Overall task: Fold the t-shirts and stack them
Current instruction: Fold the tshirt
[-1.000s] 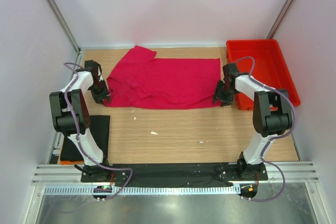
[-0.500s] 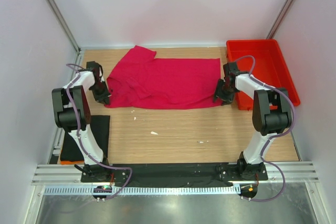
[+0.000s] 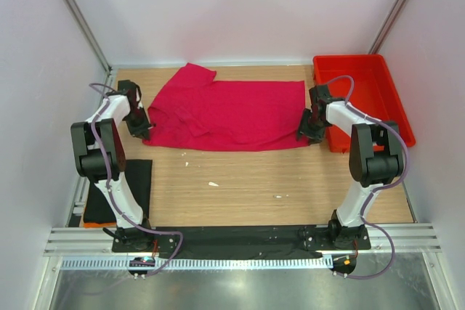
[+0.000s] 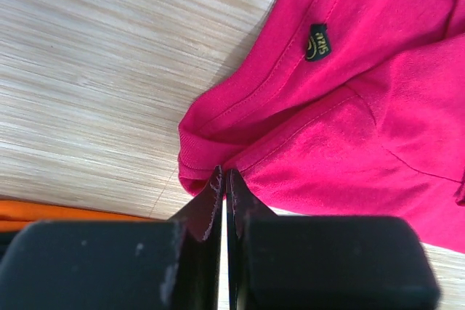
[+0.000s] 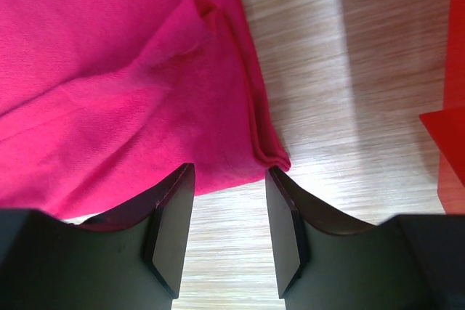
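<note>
The crimson-pink t-shirt [image 3: 225, 114] lies spread flat across the far half of the table, with one sleeve pointing to the far left. My left gripper [image 3: 142, 130] is shut. Its tips [image 4: 224, 173] touch the shirt's near-left folded edge [image 4: 211, 157], and no cloth shows between the jaws. My right gripper [image 3: 306, 134] is open, and its jaws [image 5: 229, 179] straddle the shirt's near-right hem corner [image 5: 269, 154] just above the table. The black t-shirt [image 3: 123, 186] lies folded at the left edge, beside the left arm.
A rigid red plastic tray [image 3: 396, 107] stands at the far right, close to the right arm. An orange item [image 3: 91, 223] sticks out from under the black shirt; it also shows in the left wrist view [image 4: 43, 212]. Small white scraps [image 3: 213, 184] lie mid-table.
My left gripper has moved slightly away from the near edge, up to the shirt's edge. My right gripper has edged slightly farther along the shirt's right hem. The shirt has moved only slightly.
</note>
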You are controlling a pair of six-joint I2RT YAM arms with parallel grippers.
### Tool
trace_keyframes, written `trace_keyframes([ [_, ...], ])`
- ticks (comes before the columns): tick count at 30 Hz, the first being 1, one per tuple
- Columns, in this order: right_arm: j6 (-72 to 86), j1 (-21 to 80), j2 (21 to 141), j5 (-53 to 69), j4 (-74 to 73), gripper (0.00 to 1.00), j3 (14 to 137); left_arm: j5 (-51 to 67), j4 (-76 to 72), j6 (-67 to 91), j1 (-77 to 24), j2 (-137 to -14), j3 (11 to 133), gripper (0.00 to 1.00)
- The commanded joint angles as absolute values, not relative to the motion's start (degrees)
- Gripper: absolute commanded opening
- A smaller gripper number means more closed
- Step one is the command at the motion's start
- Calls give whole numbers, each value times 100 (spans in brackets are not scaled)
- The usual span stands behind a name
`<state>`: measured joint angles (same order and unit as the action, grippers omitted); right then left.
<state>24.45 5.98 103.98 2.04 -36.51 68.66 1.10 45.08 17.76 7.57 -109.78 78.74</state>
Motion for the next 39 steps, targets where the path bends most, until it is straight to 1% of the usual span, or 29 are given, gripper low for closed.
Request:
trace_keyframes([
  [1, 2540, 580, 10195, 35, -3727, 50, 6768, 35, 4597, 1793, 747, -10872, 8173, 0],
  [4, 2505, 580, 10326, 26, -3665, 47, 6715, 44, 4640, 1819, 747, -10942, 8235, 0],
  [5, 2487, 571, 10362, 26, -3648, 41, 6724, 44, 4641, 1819, 747, -10968, 8235, 0],
  [7, 2444, 580, 10424, -246, -3613, 35, 6724, -156, 4675, 1863, 756, -10977, 8235, 0],
  [10, 2330, 580, 10459, -509, -3691, 15, 6750, -351, 4772, 1942, 765, -10986, 8209, 0],
  [11, 2268, 580, 10459, -579, -3761, 2, 6759, -534, 4833, 1977, 765, -10986, 8200, 0],
  [16, 2232, 580, 10029, -957, -3990, 1, 6312, -765, 4931, 2206, 896, -10855, 7929, 0],
  [22, 2250, 580, 9853, -775, -3999, 1, 5976, -405, 4966, 2268, 896, -10881, 7813, 0],
  [23, 2241, 580, 9853, -730, -4025, 2, 6011, -300, 4975, 2189, 905, -10863, 7822, 0],
  [24, 2241, 580, 9853, -695, -4095, 7, 6064, -194, 5018, 2145, 888, -10837, 7831, 7],
  [25, 2233, 589, 9809, -660, -4139, 16, 6195, -141, 5027, 2136, 896, -10785, 7857, 15],
  [26, 2232, 589, 9774, -563, -4201, 35, 6283, -123, 5027, 2136, 888, -10593, 7857, 25],
  [27, 2224, 580, 9713, -502, -4332, 40, 6371, -97, 5019, 2118, 888, -10486, 7875, 38],
  [28, 2215, 589, 9573, -475, -4394, 44, 6546, -36, 5036, 2136, 888, -10381, 7962, 41],
  [29, 2215, 580, 9493, -431, -4455, 49, 6644, -26, 5062, 2144, 888, -10171, 8024, 43],
  [30, 2206, 589, 9431, -422, -4534, 52, 6827, -26, 5071, 2197, 862, -10091, 8094, 45],
  [31, 2180, 589, 9318, -396, -4526, 58, 6907, 182, 5045, 2223, 844, -9994, 8225, 46],
  [33, 2136, 589, 9290, -369, -4378, 63, 7118, 823, 4679, 2311, 739, -9792, 8279, 47],
  [34, 2110, 580, 9325, -387, -4325, 68, 7189, 1139, 4493, 2372, 712, -9774, 8279, 47],
  [35, 2066, 580, 9464, -395, -4298, 69, 7268, 1934, 4291, 2469, 642, -9800, 8279, 47],
  [36, 2065, 563, 9605, -387, -4333, 69, 7469, 2256, 3932, 2592, 589, -10000, 8279, 47],
  [38, 2118, 554, 9816, -361, -4263, 69, 7567, 2713, 3806, 2821, 388, -10351, 8498, 47],
  [39, 2144, 562, 9843, -334, -4123, 68, 7602, 2759, 3797, 2847, 308, -10675, 8743, 47],
])
